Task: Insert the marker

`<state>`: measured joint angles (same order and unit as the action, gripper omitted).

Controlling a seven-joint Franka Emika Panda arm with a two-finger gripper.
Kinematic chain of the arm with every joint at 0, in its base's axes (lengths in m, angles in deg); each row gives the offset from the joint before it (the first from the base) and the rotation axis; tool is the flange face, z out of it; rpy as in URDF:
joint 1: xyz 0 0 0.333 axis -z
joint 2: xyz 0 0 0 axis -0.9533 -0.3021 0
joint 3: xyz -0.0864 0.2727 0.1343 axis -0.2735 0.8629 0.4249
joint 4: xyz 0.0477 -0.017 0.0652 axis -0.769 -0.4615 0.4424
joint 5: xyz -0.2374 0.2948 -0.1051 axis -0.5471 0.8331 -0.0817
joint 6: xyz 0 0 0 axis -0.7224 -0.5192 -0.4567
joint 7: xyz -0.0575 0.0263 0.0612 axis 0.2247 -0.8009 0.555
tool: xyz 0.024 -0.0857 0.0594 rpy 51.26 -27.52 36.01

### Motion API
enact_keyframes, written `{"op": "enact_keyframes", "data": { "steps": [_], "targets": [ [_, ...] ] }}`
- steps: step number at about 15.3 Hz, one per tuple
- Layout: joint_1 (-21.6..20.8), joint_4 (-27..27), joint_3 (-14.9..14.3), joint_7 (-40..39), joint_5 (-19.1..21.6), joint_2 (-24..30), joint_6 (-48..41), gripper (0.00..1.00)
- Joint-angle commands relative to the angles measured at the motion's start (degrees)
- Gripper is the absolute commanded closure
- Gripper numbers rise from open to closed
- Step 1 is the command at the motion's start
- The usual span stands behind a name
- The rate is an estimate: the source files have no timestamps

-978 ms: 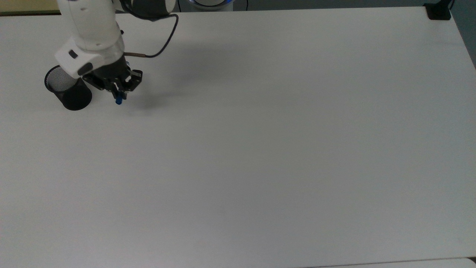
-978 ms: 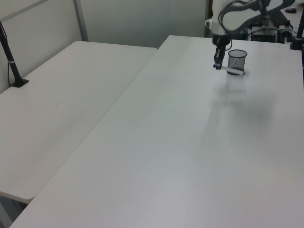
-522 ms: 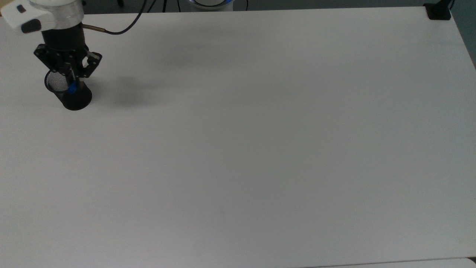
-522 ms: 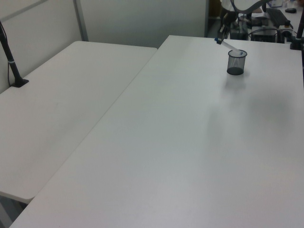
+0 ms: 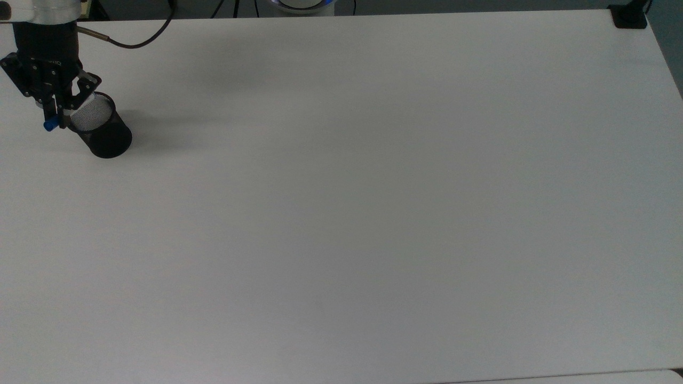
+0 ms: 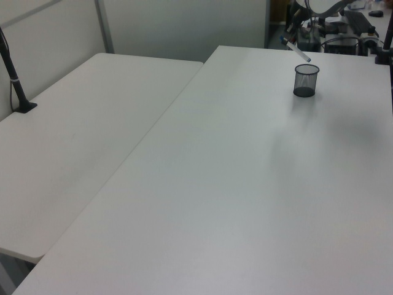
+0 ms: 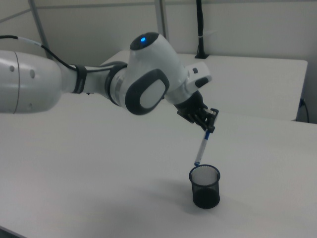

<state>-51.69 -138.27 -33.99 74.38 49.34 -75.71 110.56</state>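
Black wire mesh forms the round cup [image 5: 101, 130], standing on the smooth white table [image 5: 373, 213] in the top view. The end effector [image 5: 53, 109] hangs at the cup's rim on the top view's left, clamped on the marker [image 5: 52, 124], whose blue end shows below the fingers. In the left view, the slim white marker [image 6: 298, 53] slants above the cup [image 6: 306, 80]. In the right view, the end effector [image 7: 208, 128] grips the marker [image 7: 200, 148] by its upper end; the lower blue tip sits just above the cup's [image 7: 204, 186] open rim.

White tables [image 6: 202, 184]; pale partition wall [image 6: 178, 24].
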Motion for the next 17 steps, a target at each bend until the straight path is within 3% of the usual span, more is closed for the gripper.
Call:
{"op": "enact_keyframes", "data": {
  "steps": [1, 4, 6, 7, 9, 10, 14, 17],
  "targets": [
    [0.80, -6.76, 0.16, -0.11, 0.51, 0.31, 9.89, 0.86],
    [1.33, -9.59, 0.08, -0.37, 0.51, 0.40, 12.74, 0.86],
    [1.68, -9.68, 0.07, -0.37, 0.51, 0.31, 12.48, 0.78],
    [2.12, -9.68, 0.16, -0.37, 0.51, 0.31, 12.39, 0.68],
    [2.30, -9.59, 0.16, 0.32, 0.51, 0.49, 12.21, 0.13],
    [2.30, -9.59, 0.16, 0.50, 0.60, 0.75, 11.69, 0.00],
    [0.20, -6.53, 0.86, 0.68, 0.77, 2.07, 1.87, 0.00],
    [-5.85, -0.82, 0.87, 1.90, 1.03, 2.07, -9.81, 0.00]
  ]
}}
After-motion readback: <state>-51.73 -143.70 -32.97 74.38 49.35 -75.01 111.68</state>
